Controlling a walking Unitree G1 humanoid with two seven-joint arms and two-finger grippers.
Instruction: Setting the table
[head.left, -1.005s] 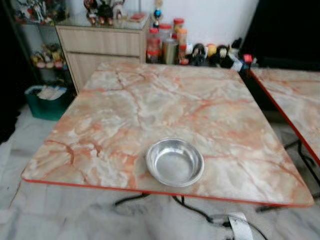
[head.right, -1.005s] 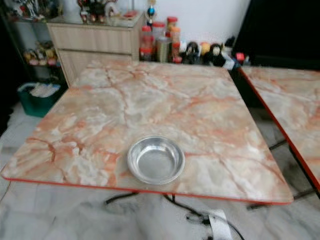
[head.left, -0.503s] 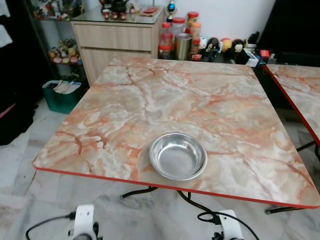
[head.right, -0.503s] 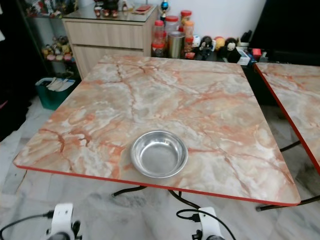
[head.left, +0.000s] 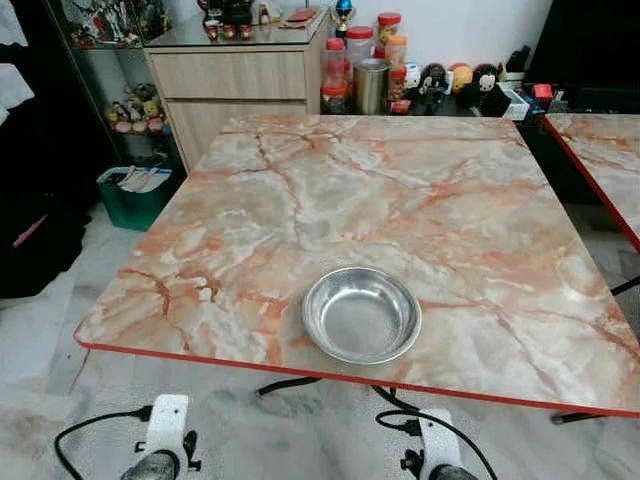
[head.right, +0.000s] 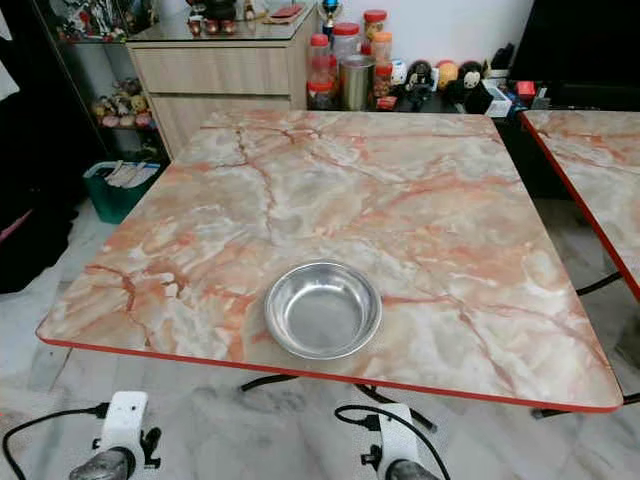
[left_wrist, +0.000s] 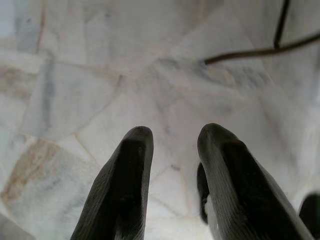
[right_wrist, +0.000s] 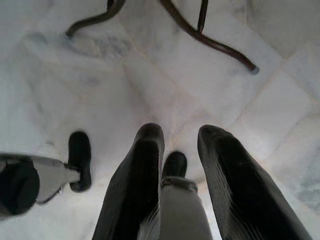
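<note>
Against the earlier frames the whole scene sits farther right and sharper, a shift of the camera; the steel dish keeps its place on the marble, and both wrists, only partly seen a second ago, now show below the near edge.

The bench (head.left: 300, 200) is a square slab of pink-orange veined marble with a red rim. A second slab of the same kind (head.left: 605, 160) stands just beside it on the right. Behind are a wooden cabinet (head.left: 235, 85), a cluster of jars (head.left: 360, 70) and a green bin (head.left: 135, 195) on the floor.

The bowl (head.left: 361, 314) is round, shiny stainless steel, shallow and empty, standing upright with its mouth facing up; being round, it has no long axis. It sits near the front edge, a little right of centre.

The left gripper (left_wrist: 170, 137) hangs over the pale tiled floor, fingers (left_wrist: 131, 165) released with a gap between them. The right gripper (right_wrist: 175, 135) hangs likewise, fingers (right_wrist: 145, 160) apart, holding nothing, above the bench's dark metal legs (right_wrist: 210, 40).
</note>
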